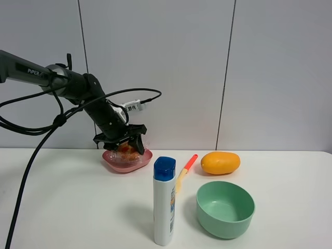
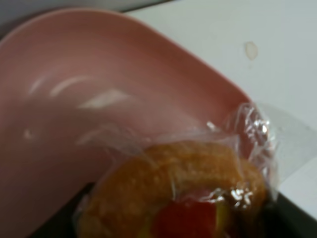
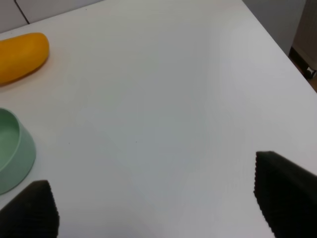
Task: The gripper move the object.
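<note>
Crinkly clear plastic wraps the golden-brown pastry [image 1: 128, 151], which lies in the pink bowl [image 1: 111, 160] at about 10 o'clock from the white bottle [image 1: 164, 212] on the bench [image 1: 67, 207]. The left gripper [image 1: 123, 144] straddles it with fingers only slightly apart, but I cannot tell whether they press the wrapper. The right gripper [image 3: 153, 193] hangs wide apart and empty above the bench.

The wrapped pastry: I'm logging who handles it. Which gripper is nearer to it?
Left. The left gripper straddles the wrapped pastry at the pink dish; the right gripper is outside the high view, over table past the mango and green bowl.
</note>
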Available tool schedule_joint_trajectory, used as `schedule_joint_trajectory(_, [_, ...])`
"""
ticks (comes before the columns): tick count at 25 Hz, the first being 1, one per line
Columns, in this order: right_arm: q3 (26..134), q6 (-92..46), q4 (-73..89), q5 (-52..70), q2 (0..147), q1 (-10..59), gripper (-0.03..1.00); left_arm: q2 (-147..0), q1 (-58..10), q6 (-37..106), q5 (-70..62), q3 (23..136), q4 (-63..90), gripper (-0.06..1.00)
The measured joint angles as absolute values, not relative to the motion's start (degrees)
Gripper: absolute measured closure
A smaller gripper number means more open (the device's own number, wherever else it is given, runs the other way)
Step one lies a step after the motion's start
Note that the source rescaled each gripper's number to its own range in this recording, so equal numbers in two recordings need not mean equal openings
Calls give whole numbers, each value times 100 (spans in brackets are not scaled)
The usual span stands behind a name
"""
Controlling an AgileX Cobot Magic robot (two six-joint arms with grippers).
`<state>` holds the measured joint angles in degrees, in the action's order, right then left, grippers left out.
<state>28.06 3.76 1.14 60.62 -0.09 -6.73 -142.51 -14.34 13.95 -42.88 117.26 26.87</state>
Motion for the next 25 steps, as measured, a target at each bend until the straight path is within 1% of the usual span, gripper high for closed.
schedule_joint_trajectory(4, [2806, 376, 114, 6062, -9, -673, -3, -14251, -1444, 1739, -4208, 11726, 2807, 35])
schedule_joint_trajectory(5, [2806, 376, 114, 6062, -9, -673, -3, -14251, -1444, 1797, -4208, 11726, 2815, 30])
schedule_joint_trajectory(7, [2806, 376, 114, 6062, -9, -673, -3, -14251, -1457, 1870, -4203, 11726, 2847, 25])
schedule_joint_trajectory(11, [2806, 376, 114, 6062, -9, -673, -3, -14188, -1547, 1895, -4377, 11726, 2836, 24])
schedule_joint_trajectory(14, [2806, 376, 114, 6062, -9, -673, -3, -13948, -1635, 1889, -4647, 11827, 2518, 23])
schedule_joint_trajectory(25, [2806, 376, 114, 6062, -9, -673, -3, -12266, -1904, 1236, -6359, 13201, -102, 24])
